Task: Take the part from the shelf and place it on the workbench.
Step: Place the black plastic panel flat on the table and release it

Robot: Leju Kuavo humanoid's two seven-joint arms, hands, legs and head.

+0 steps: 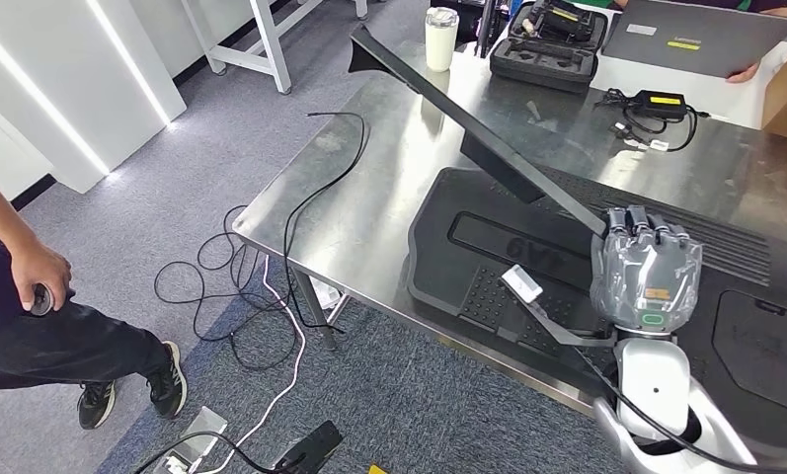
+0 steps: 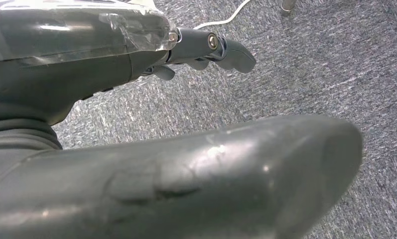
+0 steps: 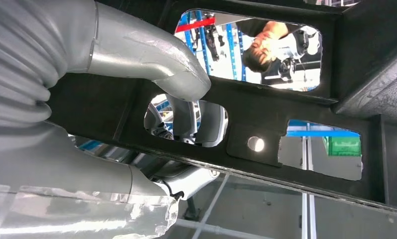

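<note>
The left hand hangs over the carpet with fingers half curled, holding nothing; the right hand grips the long black part, tilted over the desk; lower it level, then let go; the right wrist view shows the thumb pressed on a cut-out bar.

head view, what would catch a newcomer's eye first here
The right hand grips a long black part, holding it slanted above the steel workbench. Under it lies a broad black panel. At the left edge a person stands on the carpet among loose cables.
</note>
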